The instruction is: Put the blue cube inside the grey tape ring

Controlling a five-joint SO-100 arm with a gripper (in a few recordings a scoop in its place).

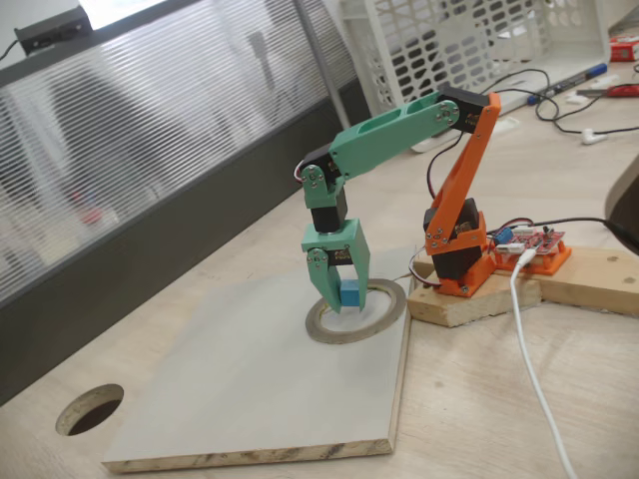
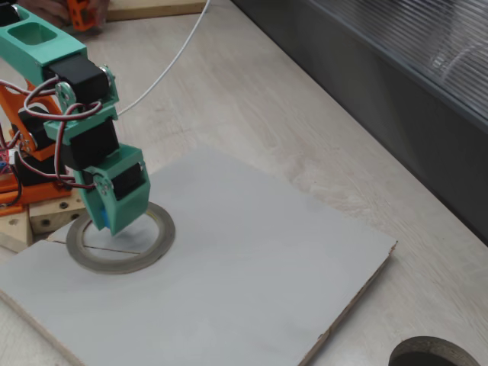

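A small bright-blue plain cube (image 1: 351,293) shows between the mint-green plastic pincer (image 1: 337,289) fingers. Around it lies a flat grey tape ring (image 1: 384,321) with a yellowish inner edge, on a pale grey board (image 1: 250,389). Behind the ring, the arm's base (image 1: 459,239) is orange; the tabletop (image 1: 499,399) is light wood-grain.

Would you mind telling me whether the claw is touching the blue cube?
Touching: in a fixed view the blue cube sits clamped between the green fingers of the claw, above the grey tape ring.
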